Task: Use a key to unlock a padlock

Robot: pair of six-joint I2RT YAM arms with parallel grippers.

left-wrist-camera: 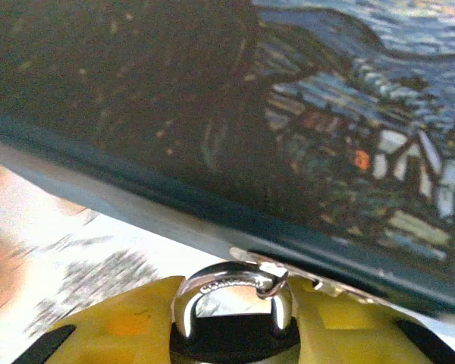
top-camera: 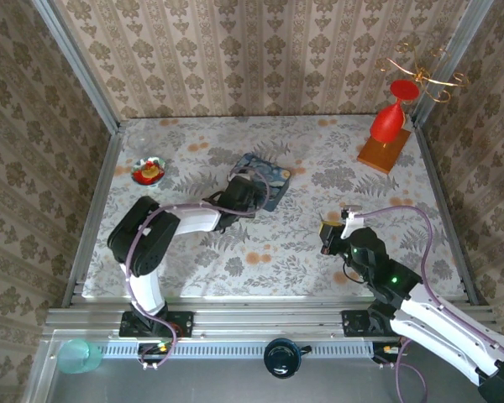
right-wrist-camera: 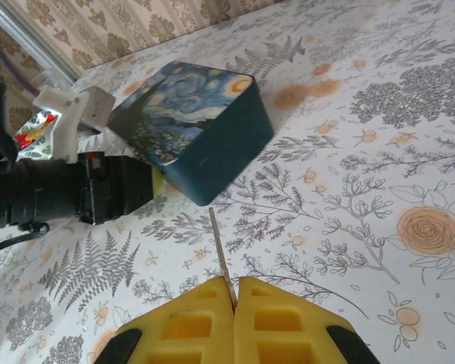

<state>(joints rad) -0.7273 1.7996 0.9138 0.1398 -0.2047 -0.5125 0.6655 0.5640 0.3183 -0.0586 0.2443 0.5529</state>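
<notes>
Pinching the small dark-bodied padlock [left-wrist-camera: 235, 343] from both sides, the yellow-padded left fingers [left-wrist-camera: 114, 326] are partly closed on it at the edge of the blue swirl-painted tin box [left-wrist-camera: 212, 114]. Its silvery shackle rises from between them and hooks through the tin's little clasp. Farther right, well above the floral-patterned surface [right-wrist-camera: 379, 152], well apart from the tin, the right fingers [right-wrist-camera: 189, 318] are pressed fully together on a thin silvery key [right-wrist-camera: 219, 243], whose blade juts from their tips toward the tin without touching it.

No text can be read (the padlock [left-wrist-camera: 235, 341] shackle bears faint engraving, too blurred to make out).
</notes>
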